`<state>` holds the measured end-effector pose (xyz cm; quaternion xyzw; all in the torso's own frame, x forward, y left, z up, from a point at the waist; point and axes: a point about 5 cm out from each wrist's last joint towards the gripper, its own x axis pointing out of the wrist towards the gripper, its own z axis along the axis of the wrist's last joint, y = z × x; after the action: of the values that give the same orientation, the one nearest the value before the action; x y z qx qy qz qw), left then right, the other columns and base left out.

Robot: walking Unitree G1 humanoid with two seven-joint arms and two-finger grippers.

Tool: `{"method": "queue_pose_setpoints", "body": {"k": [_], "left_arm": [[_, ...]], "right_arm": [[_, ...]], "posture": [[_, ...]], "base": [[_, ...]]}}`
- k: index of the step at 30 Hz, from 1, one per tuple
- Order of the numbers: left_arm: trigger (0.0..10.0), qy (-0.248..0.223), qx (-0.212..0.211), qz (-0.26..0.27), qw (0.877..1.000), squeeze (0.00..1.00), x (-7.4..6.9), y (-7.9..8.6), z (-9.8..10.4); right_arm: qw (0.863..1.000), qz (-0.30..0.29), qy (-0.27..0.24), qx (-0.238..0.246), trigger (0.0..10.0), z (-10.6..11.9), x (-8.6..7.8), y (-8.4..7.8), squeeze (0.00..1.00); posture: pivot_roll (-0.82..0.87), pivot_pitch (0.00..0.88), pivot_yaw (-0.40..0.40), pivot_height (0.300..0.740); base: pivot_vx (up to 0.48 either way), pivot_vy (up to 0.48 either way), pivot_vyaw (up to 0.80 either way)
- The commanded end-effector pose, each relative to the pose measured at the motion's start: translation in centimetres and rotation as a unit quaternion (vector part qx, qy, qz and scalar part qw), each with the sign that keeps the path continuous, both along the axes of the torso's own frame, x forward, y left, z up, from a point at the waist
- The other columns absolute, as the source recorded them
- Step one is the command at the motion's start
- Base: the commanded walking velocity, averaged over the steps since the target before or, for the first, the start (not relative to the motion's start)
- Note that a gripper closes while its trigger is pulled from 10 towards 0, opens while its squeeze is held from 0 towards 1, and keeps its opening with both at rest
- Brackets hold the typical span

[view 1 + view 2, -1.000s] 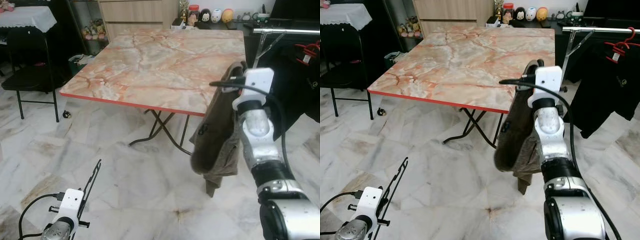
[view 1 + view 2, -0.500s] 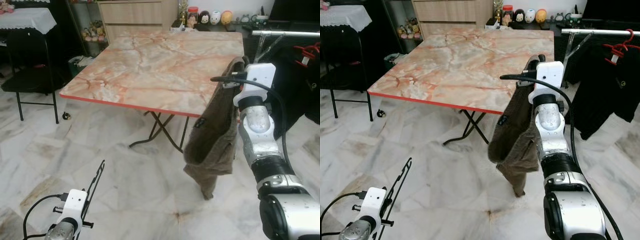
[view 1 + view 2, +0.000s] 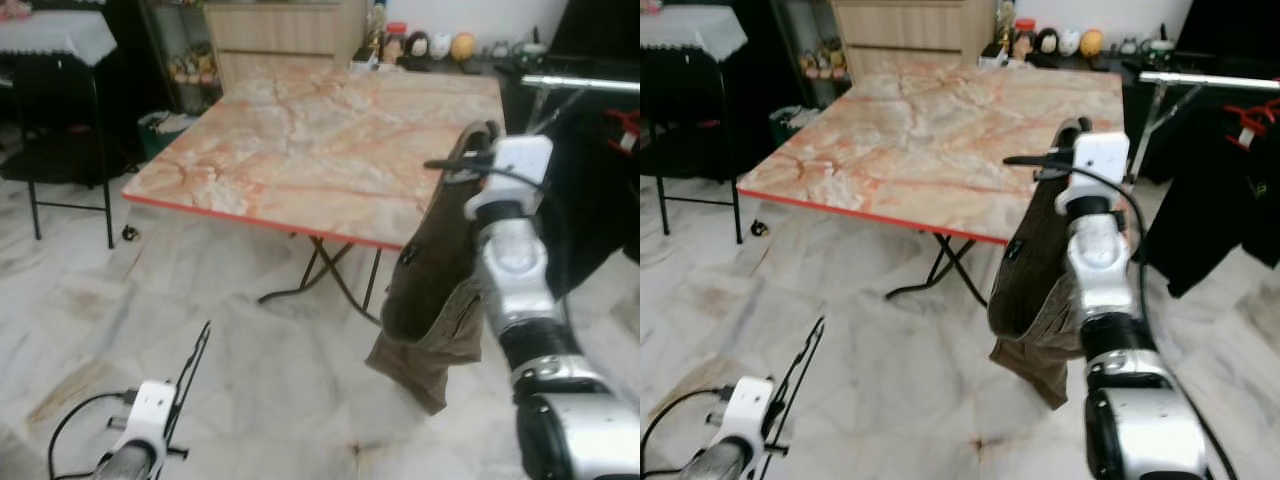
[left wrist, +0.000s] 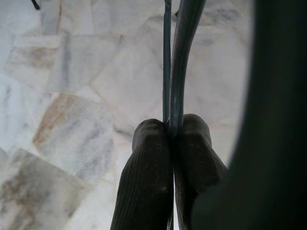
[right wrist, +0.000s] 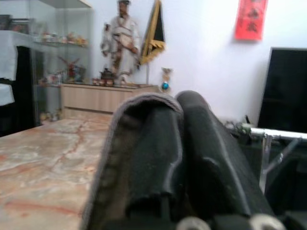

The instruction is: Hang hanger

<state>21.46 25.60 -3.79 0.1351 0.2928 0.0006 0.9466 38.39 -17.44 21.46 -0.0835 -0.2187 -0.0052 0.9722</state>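
Note:
A black wire hanger (image 3: 190, 366) rises from my left gripper (image 4: 170, 128), low at the left above the floor. The fingers are shut on its thin wires (image 4: 167, 57). My right gripper (image 5: 178, 103) is raised beside the table's right front corner, shut on the top edge of a brown garment (image 3: 435, 290). The garment hangs down in folds to the left of the right arm. Its cloth (image 5: 108, 167) wraps over one finger in the right wrist view.
The marble-patterned folding table (image 3: 300, 140) stands ahead on crossed legs. A metal clothes rail (image 3: 1210, 80) at the right carries black clothes (image 3: 1210, 220) and a red hanger (image 3: 1255, 108). A black chair (image 3: 60, 130) stands at the left. The floor is marble tile.
The whole picture has shifted and blurred, so the camera moved. The garment's lower end has swung a little. Both grippers keep their holds.

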Motion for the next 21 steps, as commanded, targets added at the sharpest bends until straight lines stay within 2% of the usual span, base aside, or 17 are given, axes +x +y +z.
{"method": "queue_pose_setpoints", "body": {"k": [1, 3, 12, 21], "left_arm": [[10.0, -0.004, 0.001, -0.003, 1.0, 0.0, 0.2, 0.0, 0.1], [10.0, -0.006, 0.0, -0.003, 1.0, 0.0, 0.2, -0.1, 0.1], [10.0, -0.008, -0.002, -0.001, 1.0, 0.0, 0.2, -0.1, 0.2], [10.0, -0.009, -0.007, 0.0, 1.0, 0.0, 0.4, -0.4, 0.1]], "right_arm": [[0.998, -0.005, -0.066, -0.002, 10.0, 2.8, -0.2, -0.6, 0.0], [0.99, -0.001, -0.135, -0.028, 10.0, 4.7, -1.1, 0.1, 0.0], [0.985, 0.003, -0.166, -0.042, 10.0, 5.4, -1.9, 0.7, 0.0], [0.973, 0.003, -0.224, -0.051, 10.0, 9.9, -1.8, 0.7, 0.0]], "posture": [[0.09, 0.0, 0.061, 0.74], [0.09, 0.0, 0.058, 0.74], [0.1, 0.0, 0.058, 0.74], [0.08, 0.0, 0.061, 0.74]], "base": [[0.315, 0.0, 0.0], [0.317, 0.0, 0.0], [0.314, 0.0, 0.0], [0.314, 0.0, 0.0]]}}
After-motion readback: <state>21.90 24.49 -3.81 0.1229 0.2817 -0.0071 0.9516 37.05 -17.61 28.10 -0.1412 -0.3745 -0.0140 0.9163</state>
